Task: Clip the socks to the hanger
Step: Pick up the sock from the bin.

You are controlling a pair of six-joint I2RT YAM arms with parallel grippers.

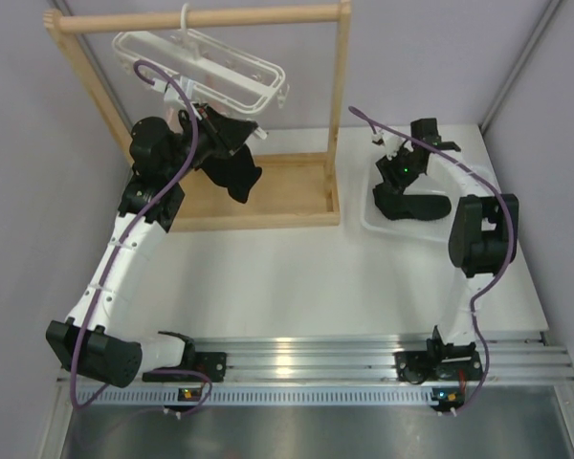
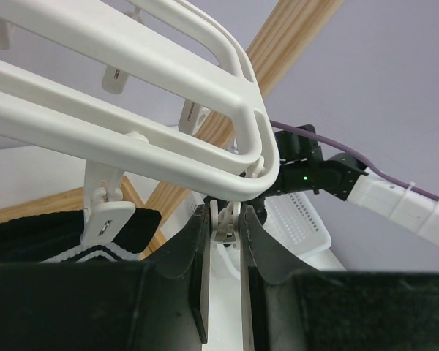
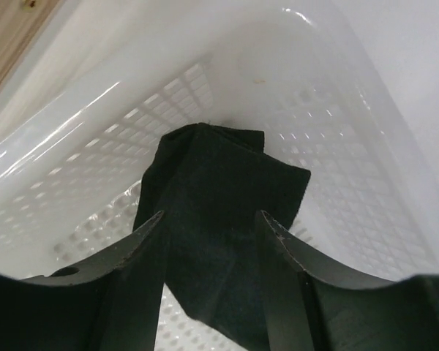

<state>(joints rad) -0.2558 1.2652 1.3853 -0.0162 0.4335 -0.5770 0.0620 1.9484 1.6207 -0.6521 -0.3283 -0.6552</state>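
Your left gripper [image 2: 223, 241] up at hanger [image 2: 132, 135], clenched on clip [image 2: 225, 218] dangling from frame's end. First sock [image 1: 234, 174] hangs below hanger beside that gripper, top edge at neighbouring clip. Hanger hooked over rack [image 1: 338, 124] top rod. Your right gripper [image 3: 211, 227] down in basket [image 3: 336, 146], fingers open above second sock [image 3: 219, 183] on basket floor. They do not pinch it yet.

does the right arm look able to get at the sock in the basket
Probably yes: its open fingers are just above the sock in the open-topped basket, with nothing between them.
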